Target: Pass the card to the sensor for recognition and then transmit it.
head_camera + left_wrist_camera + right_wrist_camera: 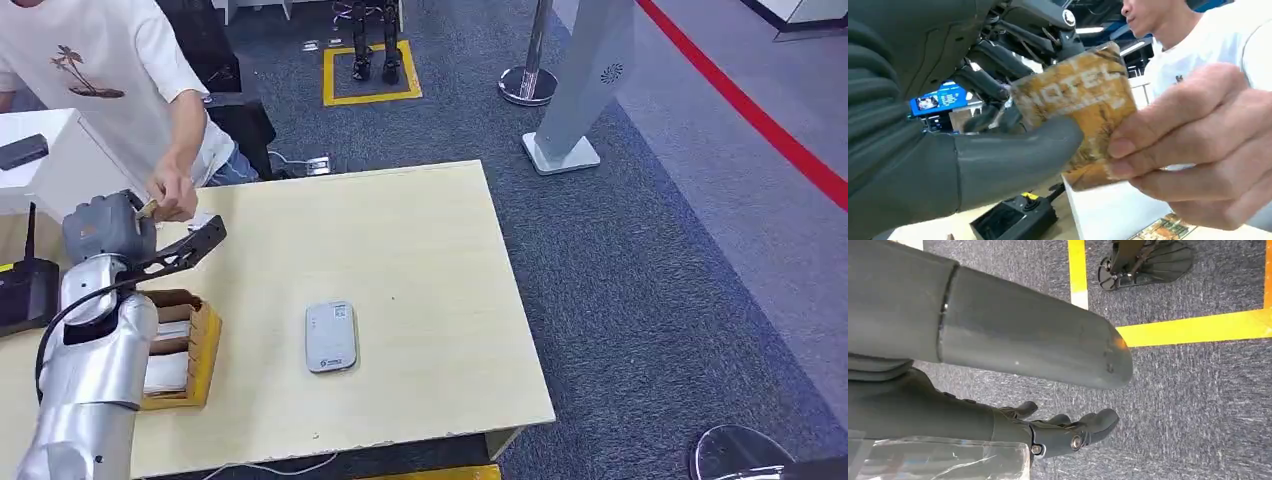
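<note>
the robot's left hand (973,150) pinched a worn orange-and-gold hotel key card (1083,105) between its thick grey thumb and darker fingers (988,82), while a person's hand (1198,150) gripped the opposite edge of the same card, so both held it at once. in the head view that left hand (105,228) was raised over the far left corner of the pale wooden table (420,260), meeting the person's hand (172,200) there, with the card (148,208) showing as a small tan sliver between them. the person, in a white t-shirt (100,70), sat just beyond that corner of the table.

the small flat silver-grey card sensor (332,336) lay on the table toward its near edge, well apart from the card and nearer the middle. a yellow-sided wooden box of stacked cards (180,345) sat on the table's near left part, beside the silver left arm (95,370). a black device with an upright antenna (25,285) stood at the table's left edge, beyond the box.

the right hand (1048,430) hung low beside the table over grey carpet (1198,405) with yellow floor tape (1193,327), its fingers loosely spread and grasping nothing.
</note>
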### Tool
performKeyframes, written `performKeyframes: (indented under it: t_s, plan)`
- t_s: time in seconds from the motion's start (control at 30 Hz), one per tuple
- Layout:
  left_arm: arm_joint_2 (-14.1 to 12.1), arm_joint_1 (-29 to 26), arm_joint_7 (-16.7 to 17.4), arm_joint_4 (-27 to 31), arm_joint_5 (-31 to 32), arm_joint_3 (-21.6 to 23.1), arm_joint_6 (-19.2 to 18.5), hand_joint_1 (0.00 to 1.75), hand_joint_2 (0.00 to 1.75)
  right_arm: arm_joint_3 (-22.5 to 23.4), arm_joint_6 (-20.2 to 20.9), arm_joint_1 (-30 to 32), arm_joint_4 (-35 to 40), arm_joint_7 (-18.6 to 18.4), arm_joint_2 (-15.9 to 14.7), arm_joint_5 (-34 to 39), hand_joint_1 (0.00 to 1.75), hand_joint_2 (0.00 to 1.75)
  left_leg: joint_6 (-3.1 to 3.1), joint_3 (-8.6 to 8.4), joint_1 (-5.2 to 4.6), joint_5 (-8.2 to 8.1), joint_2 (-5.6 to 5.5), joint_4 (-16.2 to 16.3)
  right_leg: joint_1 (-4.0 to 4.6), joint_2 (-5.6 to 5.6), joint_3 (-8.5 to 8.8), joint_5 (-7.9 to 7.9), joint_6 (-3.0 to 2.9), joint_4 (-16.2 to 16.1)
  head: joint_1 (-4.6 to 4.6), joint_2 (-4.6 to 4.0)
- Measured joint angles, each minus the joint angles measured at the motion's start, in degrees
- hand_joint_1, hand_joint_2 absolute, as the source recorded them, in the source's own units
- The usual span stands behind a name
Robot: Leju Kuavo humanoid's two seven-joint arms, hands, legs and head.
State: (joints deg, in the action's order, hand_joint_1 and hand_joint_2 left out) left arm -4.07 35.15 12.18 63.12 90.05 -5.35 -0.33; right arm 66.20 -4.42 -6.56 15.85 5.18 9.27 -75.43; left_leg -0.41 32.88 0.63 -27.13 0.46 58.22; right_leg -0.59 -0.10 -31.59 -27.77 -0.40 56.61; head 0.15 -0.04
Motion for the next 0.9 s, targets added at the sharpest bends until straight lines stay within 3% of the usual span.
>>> performKeyframes:
  t_s: [0.27, 0.57, 0.77, 0.8, 0.9]
  plan:
    - [2.16, 0.11, -5.0, 1.74, 0.0, -0.26, -0.8, 0.0, 0.0, 0.0, 0.0, 0.01, -0.15, 0.19, 0.0, 0.07, 0.0, 1.75, 0.0, 0.0, 0.0, 0.01, -0.05, 0.0, 0.0, -0.05, 0.03, 0.01, 0.0, 0.01, 0.0, 0.02]
    - [4.76, -0.13, -7.75, 5.52, -0.08, -0.48, -1.9, 0.0, 0.0, 0.0, 0.0, 0.01, -0.22, 0.24, 0.0, 0.41, 0.0, 1.75, 0.0, 0.01, 0.0, 0.01, -0.05, 0.0, 0.0, -0.05, 0.03, 0.01, 0.0, 0.01, -0.02, 0.0]
    - [6.54, -1.51, -10.91, 10.07, -3.78, -0.55, -4.06, 0.0, 0.0, 0.0, -0.07, 0.01, -0.22, 0.2, 0.0, 1.03, 0.0, 1.75, 0.0, 0.01, 0.0, 0.01, -0.04, 0.0, 0.0, -0.03, 0.02, 0.01, 0.0, 0.01, 0.0, 0.02]
    - [6.69, -1.75, -11.13, 10.71, -4.15, -0.55, -4.3, 0.0, 1.75, 0.02, -0.07, 0.03, -0.22, 0.2, 0.0, 1.03, 0.0, 1.75, 0.0, 0.01, 0.0, 0.01, -0.04, 0.0, 0.0, -0.03, 0.02, 0.01, 0.0, 0.01, -0.02, 0.0]
    - [7.15, -2.31, -11.39, 12.0, -4.94, -0.55, -4.77, 0.0, 1.75, 0.07, -0.07, 0.02, -0.22, 0.2, 0.0, 1.09, 0.0, 1.75, 0.0, 0.01, 0.0, 0.01, -0.05, 0.0, 0.0, -0.05, 0.03, 0.01, 0.0, 0.01, 0.0, 0.0]
